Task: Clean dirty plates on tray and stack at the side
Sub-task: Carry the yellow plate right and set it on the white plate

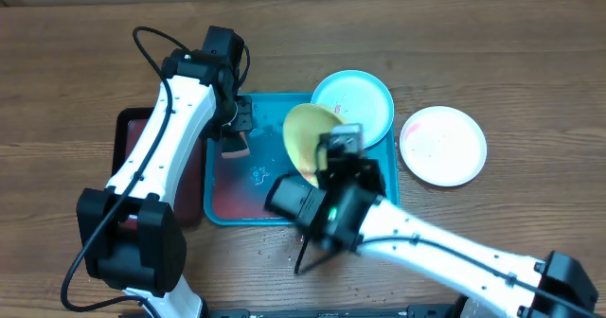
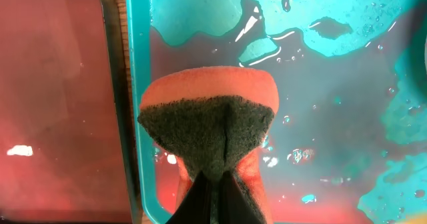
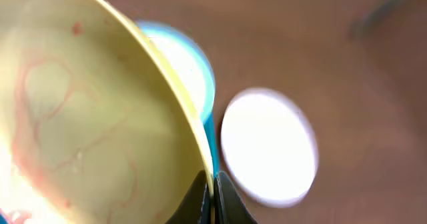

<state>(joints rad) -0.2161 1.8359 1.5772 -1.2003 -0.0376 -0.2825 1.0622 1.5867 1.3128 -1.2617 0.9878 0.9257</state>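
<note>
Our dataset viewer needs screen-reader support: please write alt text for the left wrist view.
The left gripper pinches an orange sponge, dark scrub side facing the camera, in its jaws over the teal tray, which holds reddish water. A dark maroon tray lies beside it.

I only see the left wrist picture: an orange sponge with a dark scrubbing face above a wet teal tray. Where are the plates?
Observer: The yellow-green round plastic plate is pinched at its rim by the right tool, tilted above the teal-blue plastic tray.
Operator: Is it clean?
Observer: No, the right wrist view shows faint red smears across its inner face.
Operator: And the others?
Observer: The light blue round plastic plate overlaps the tray's far right corner, and the white round plastic plate lies on the brown wooden table beside it.
</note>
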